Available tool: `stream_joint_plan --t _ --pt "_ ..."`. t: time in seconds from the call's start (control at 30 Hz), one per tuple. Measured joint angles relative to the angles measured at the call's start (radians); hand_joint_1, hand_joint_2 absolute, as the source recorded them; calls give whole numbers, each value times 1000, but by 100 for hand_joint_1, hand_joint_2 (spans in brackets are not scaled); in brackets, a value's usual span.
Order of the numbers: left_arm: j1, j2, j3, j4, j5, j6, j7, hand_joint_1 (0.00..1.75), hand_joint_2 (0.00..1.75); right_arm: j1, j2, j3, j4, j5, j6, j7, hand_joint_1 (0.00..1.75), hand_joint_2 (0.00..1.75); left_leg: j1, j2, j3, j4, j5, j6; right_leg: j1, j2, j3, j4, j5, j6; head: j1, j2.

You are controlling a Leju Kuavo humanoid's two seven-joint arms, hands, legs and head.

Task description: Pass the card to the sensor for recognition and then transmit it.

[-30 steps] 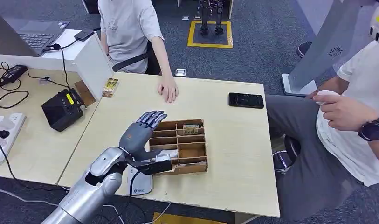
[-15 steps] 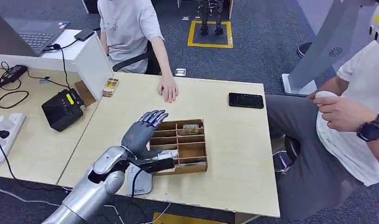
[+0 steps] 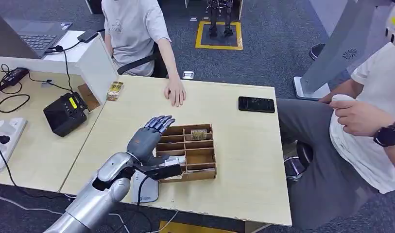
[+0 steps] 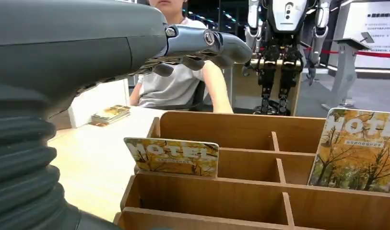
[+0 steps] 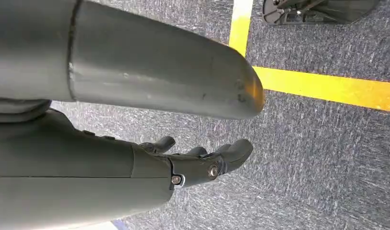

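A wooden divided box (image 3: 213, 156) sits mid-table. One yellow "HOTEL" card (image 3: 198, 132) stands in a far slot and another card (image 3: 174, 160) in a far-left slot. My left hand (image 3: 147, 138) hovers over the box's left edge, fingers stretched out and apart, holding nothing. In the left wrist view the hand (image 4: 135, 43) reaches above the box (image 4: 241, 127), with the left card (image 4: 172, 156) and the other card (image 4: 358, 151) upright below and beyond it. A white flat sensor pad (image 3: 146, 191) lies under my left forearm. My right hand (image 5: 202, 160) hangs over the carpet, holding nothing.
A seated person rests a hand (image 3: 175, 92) on the table's far side. Another person sits at the right, holding a white thing (image 3: 342, 101). A black phone (image 3: 256, 104), a card stack (image 3: 115, 90), a black device (image 3: 65, 113) and cables lie around.
My left elbow has shifted slightly to the right; the hand stays over the box's left edge, holding nothing.
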Motion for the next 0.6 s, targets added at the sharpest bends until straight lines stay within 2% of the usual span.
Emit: stream_joint_plan --t 0.6 --pt "1 0 0 6 13 1 -15 175 175 0 0 0 0 0 -6 -24 0 0 0 0 0 0 0 0 0 0 0 0 0 0 0 0"
